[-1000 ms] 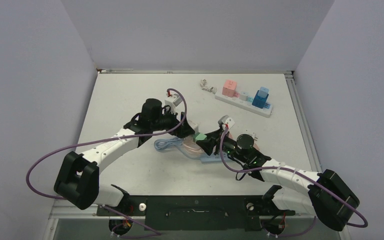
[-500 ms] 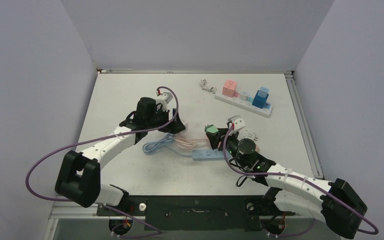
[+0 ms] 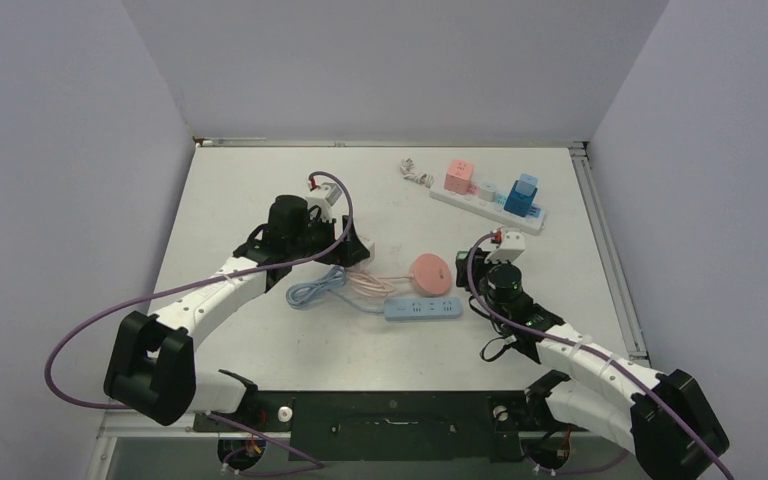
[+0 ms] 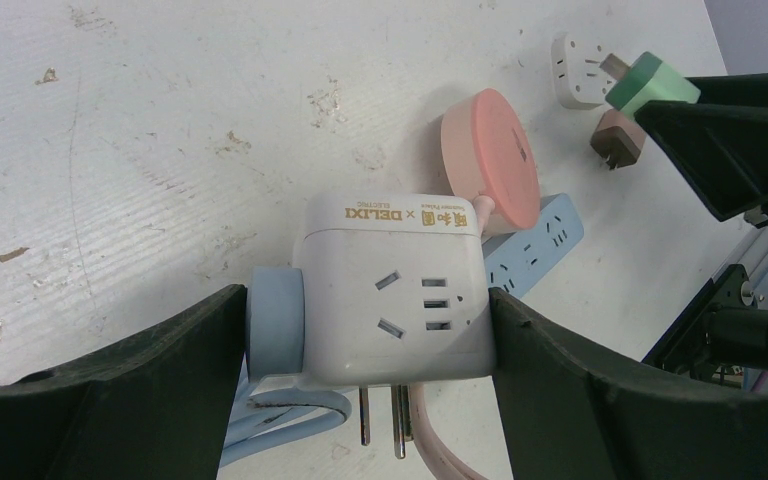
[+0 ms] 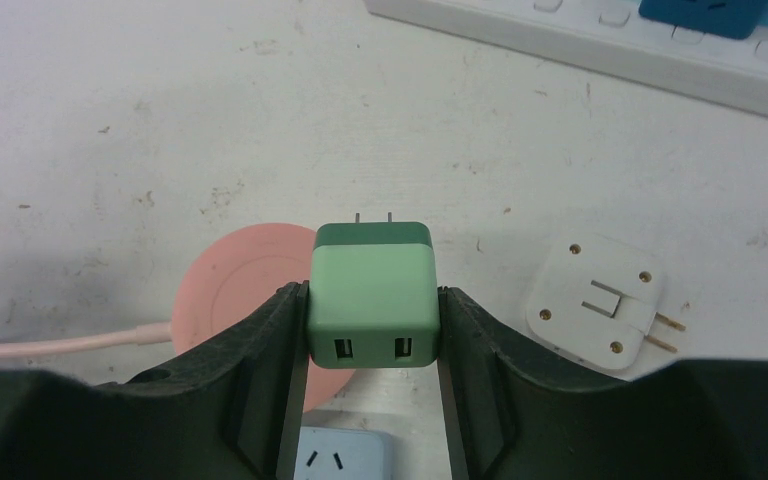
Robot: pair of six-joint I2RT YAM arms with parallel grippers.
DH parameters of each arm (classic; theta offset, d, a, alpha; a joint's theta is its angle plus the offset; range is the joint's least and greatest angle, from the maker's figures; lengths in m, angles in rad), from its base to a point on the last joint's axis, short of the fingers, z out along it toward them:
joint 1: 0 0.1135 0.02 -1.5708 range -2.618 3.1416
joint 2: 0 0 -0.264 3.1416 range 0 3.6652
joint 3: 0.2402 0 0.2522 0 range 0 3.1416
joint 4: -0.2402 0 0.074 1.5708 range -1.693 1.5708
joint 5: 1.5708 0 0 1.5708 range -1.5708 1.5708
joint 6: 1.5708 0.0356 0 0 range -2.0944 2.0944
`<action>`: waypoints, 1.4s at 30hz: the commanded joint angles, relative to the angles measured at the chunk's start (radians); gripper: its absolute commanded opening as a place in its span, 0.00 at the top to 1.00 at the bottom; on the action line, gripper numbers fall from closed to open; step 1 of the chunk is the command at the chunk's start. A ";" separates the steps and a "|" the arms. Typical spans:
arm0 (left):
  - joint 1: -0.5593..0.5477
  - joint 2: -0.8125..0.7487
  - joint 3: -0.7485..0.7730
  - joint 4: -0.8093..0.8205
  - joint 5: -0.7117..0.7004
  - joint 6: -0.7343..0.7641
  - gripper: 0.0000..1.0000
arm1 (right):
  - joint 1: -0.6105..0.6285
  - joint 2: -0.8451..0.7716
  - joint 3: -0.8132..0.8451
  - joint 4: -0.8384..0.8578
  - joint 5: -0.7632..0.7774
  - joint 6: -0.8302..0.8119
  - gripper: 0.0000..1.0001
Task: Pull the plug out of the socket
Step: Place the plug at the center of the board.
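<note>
A: Where's the plug (image 5: 371, 295) now?

B: Clamped in the right jaws, one finger pressed on each side. Its two prongs point away from the wrist, towards the far side of the desk (image 3: 260, 190). It hangs just off the right edge of the pink disc (image 3: 430, 272), and a white adapter (image 5: 600, 300) lies just to its right.

A: And the socket (image 4: 395, 290)?

B: That white cube is gripped between the left jaws, face up to the wrist camera, with its own prongs sticking out at the near side. It's apart from the plug, with the disc lying between them.

A: How are the arms set?

B: The left arm (image 3: 220, 290) reaches up from its near-left base, bends right, and ends left of centre. The right arm (image 3: 570, 350) runs from the near right towards the middle, with its wrist just right of the disc. A blue strip (image 3: 422, 308) lies just near of the disc, and a white strip (image 3: 485, 208) sits far right, well away.
</note>
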 commanded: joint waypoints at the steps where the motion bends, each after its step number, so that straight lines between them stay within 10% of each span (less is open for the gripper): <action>1: 0.004 -0.057 0.023 0.114 0.019 -0.021 1.00 | -0.014 0.056 -0.009 -0.028 0.033 0.077 0.93; 16: 0.004 -0.057 0.029 0.104 0.006 -0.024 1.00 | -0.105 0.200 0.051 -0.109 0.059 0.125 0.83; 36: 0.004 -0.042 0.037 0.067 0.008 -0.027 1.00 | -0.133 0.181 0.060 -0.098 0.002 0.089 0.27; 42: -0.001 -0.050 0.019 0.136 0.071 -0.033 1.00 | -0.130 0.078 0.026 0.071 -0.251 -0.004 0.06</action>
